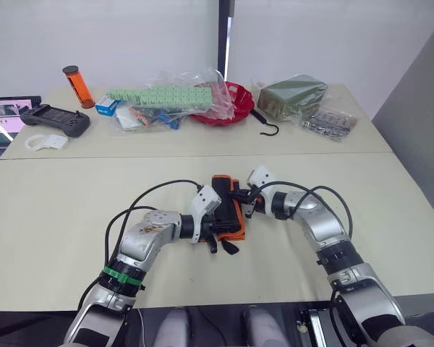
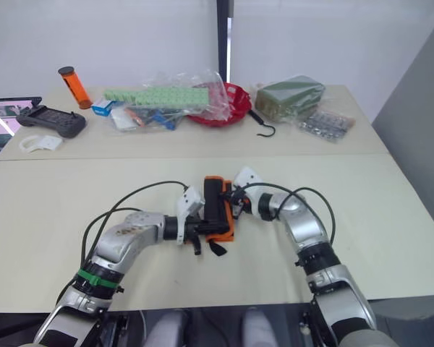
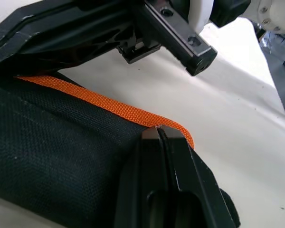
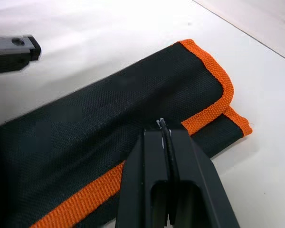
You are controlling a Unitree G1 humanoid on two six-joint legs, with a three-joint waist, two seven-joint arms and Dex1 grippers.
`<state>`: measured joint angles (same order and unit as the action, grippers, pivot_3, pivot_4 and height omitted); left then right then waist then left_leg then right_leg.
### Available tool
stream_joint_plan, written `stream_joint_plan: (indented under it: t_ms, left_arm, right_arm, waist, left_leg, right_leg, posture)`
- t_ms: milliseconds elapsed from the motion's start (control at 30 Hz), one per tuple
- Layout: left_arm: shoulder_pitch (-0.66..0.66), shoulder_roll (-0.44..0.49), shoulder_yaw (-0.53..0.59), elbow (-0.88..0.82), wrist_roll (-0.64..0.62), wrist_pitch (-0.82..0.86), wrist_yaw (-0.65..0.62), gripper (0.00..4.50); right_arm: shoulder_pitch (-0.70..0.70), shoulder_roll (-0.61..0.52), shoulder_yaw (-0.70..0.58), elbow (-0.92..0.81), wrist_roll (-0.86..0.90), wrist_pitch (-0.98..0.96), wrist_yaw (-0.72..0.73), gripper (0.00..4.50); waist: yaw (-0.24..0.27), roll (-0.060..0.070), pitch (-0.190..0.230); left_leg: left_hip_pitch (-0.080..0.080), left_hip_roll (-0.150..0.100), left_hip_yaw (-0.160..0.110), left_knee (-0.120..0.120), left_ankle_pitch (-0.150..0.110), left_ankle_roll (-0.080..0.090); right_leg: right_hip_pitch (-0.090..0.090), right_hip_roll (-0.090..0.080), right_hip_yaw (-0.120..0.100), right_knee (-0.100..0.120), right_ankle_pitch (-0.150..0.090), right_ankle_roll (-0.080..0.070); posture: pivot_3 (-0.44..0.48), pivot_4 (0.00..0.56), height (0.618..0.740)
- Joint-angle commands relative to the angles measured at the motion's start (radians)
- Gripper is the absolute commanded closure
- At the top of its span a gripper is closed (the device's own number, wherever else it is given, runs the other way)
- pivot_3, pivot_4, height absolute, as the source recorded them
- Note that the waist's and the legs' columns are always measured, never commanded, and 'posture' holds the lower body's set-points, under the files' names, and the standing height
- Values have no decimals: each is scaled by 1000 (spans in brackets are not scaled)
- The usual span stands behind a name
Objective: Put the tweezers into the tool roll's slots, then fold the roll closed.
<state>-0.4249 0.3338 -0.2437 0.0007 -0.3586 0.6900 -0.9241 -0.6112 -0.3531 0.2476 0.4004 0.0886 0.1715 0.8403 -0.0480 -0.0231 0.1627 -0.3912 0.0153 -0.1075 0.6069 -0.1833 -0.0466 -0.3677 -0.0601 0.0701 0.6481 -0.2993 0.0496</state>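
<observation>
The tool roll (image 1: pixel 227 207), coarse black woven fabric edged in ribbed orange webbing, lies folded on the smooth pale table (image 1: pixel 72 210) between my arms. My left gripper (image 3: pixel 160 134) and my right gripper (image 4: pixel 163 127) both have their fingers pressed together, tips at its orange trim.

Head stereo pair looking down over table (image 1: pixel 58 210), wrist cameras close on tool roll (image 4: pixel 109 109)
</observation>
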Motion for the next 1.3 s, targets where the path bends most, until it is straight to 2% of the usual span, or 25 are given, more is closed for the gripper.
stream_joint_plan:
  t_ms: [33,167,300,533,633,767,967,1067,1167,1300]
  left_arm:
    - [26,25,40,-51,-40,24,-3,4463]
    - [5,13,99,-30,-50,-31,27,4463]
    - [-22,-5,87,46,-4,-104,47,4463]
    - [-47,-43,-20,174,87,-207,14,4463]
    - [-18,-23,-97,216,138,-212,-19,4463]
    - [20,-6,-126,214,144,-198,-45,4463]
    - [67,5,-120,208,150,-200,-35,4463]
    - [72,11,-118,209,154,-208,-33,4463]
    - [72,13,-111,212,152,-212,-29,4463]
    - [74,12,-101,211,144,-210,-26,4463]
  right_arm:
    - [28,1,28,83,-53,0,-6,4500]
    - [31,5,29,84,-54,-9,1,4500]
    - [37,12,36,76,-58,-10,6,4500]
    - [42,16,31,60,-63,-1,8,4500]
    - [41,15,28,49,-62,3,7,4500]
    - [40,12,7,24,-44,6,8,4500]
    - [73,2,-70,-201,114,17,121,4500]
    - [89,-9,-56,-256,141,63,168,4500]
    - [96,-9,-33,-231,124,74,181,4500]
    - [67,19,-4,-94,71,20,161,4500]
  waist:
    - [0,0,0]
    - [3,0,0]
    - [3,0,0]
    - [3,0,0]
    - [3,1,-1]
    - [3,3,-2]
    - [4,3,-2]
    - [3,3,-2]
    - [3,3,-2]
    - [2,3,-2]
  left_leg:
    - [0,0,0,0,0,0]
    - [0,0,0,1,0,0]
    - [1,0,0,2,0,0]
    - [1,0,0,1,0,0]
    - [2,0,0,1,0,0]
    - [8,0,0,0,0,0]
    - [9,0,0,0,0,0]
    - [9,0,0,0,0,0]
    - [9,0,0,0,0,0]
    - [9,0,0,0,0,0]
  right_leg:
    - [0,0,0,0,0,0]
    - [0,0,0,1,0,0]
    - [1,0,0,1,0,-1]
    - [1,0,0,1,1,-1]
    - [2,0,0,1,1,-1]
    - [10,0,0,-1,0,1]
    - [12,0,0,-2,-3,4]
    - [11,0,0,-2,-3,4]
    - [11,0,0,-1,-3,5]
    - [11,0,0,-2,-3,5]
  posture:
    - [0,150,740]
    - [0,150,740]
    - [0,150,740]
    - [0,150,740]
    - [0,150,740]
    - [0,150,740]
    - [0,150,740]
    - [0,150,740]
    - [0,150,740]
    - [0,150,740]
